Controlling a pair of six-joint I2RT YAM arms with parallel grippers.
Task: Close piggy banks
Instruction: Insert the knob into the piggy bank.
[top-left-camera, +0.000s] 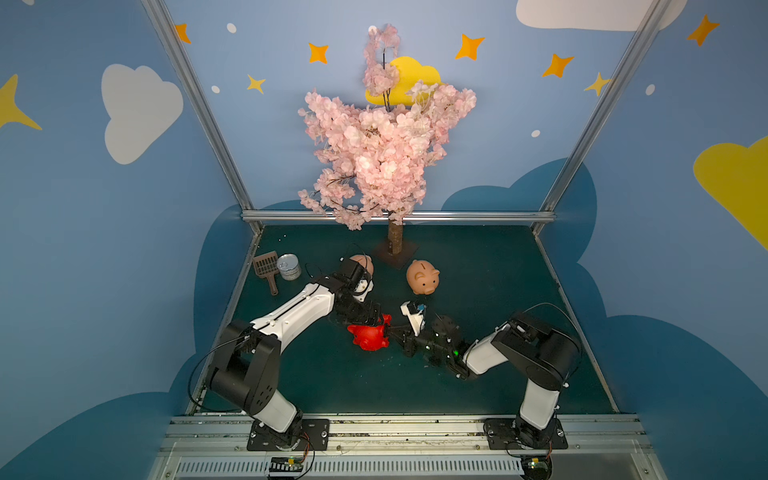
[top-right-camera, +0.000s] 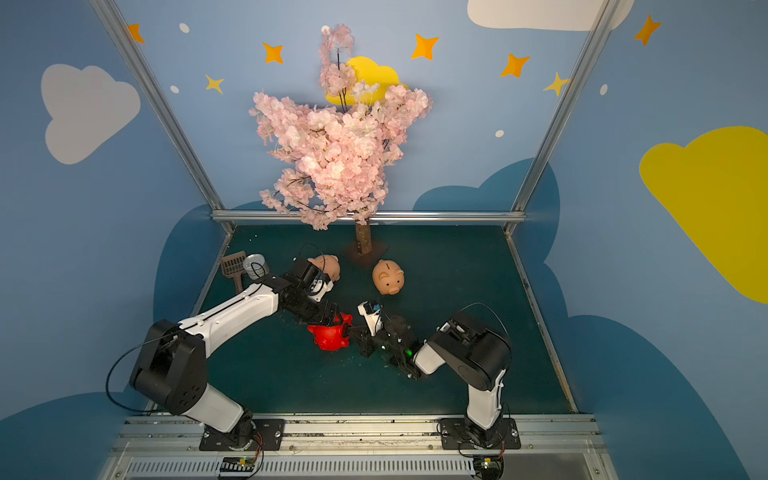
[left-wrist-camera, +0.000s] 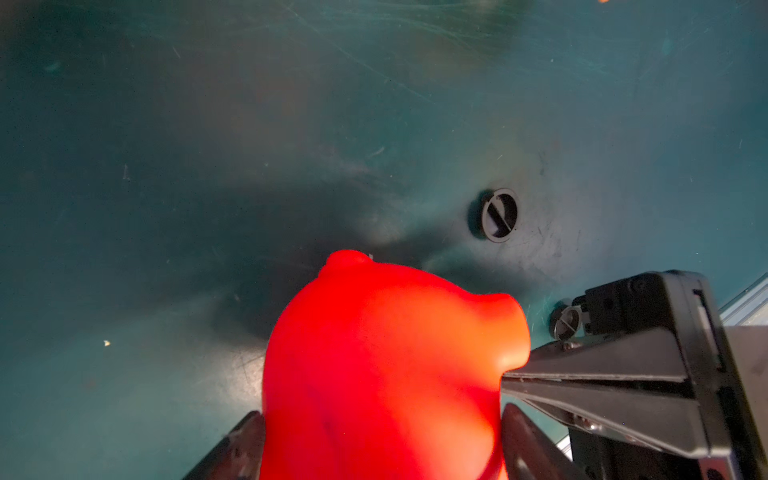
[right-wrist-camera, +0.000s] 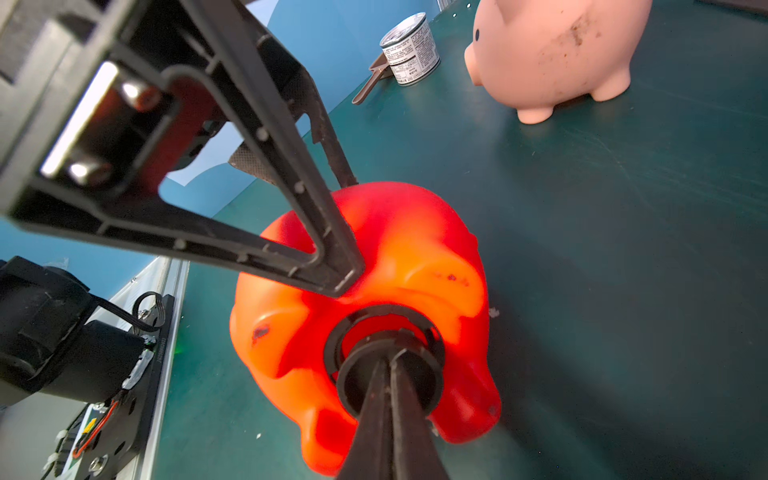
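The red piggy bank (top-left-camera: 368, 336) (top-right-camera: 330, 337) lies tipped on the green mat, belly hole toward my right arm. My left gripper (top-left-camera: 365, 319) (left-wrist-camera: 379, 415) is shut on it, a finger (left-wrist-camera: 245, 436) pressed against each side. My right gripper (top-left-camera: 388, 331) (right-wrist-camera: 390, 357) is shut on a black round plug (right-wrist-camera: 388, 374), held at the black-ringed belly hole. Two peach-pink piggy banks stand farther back: one (top-left-camera: 423, 277) (right-wrist-camera: 552, 54) in the open, the other (top-left-camera: 363, 264) partly hidden behind my left wrist.
Two more black plugs (left-wrist-camera: 498, 215) (left-wrist-camera: 566, 323) lie on the mat near the red pig. A silver tin can (top-left-camera: 289, 267) and a brown scoop (top-left-camera: 266, 266) sit at the back left. A blossom tree's trunk (top-left-camera: 395, 243) stands at the back middle.
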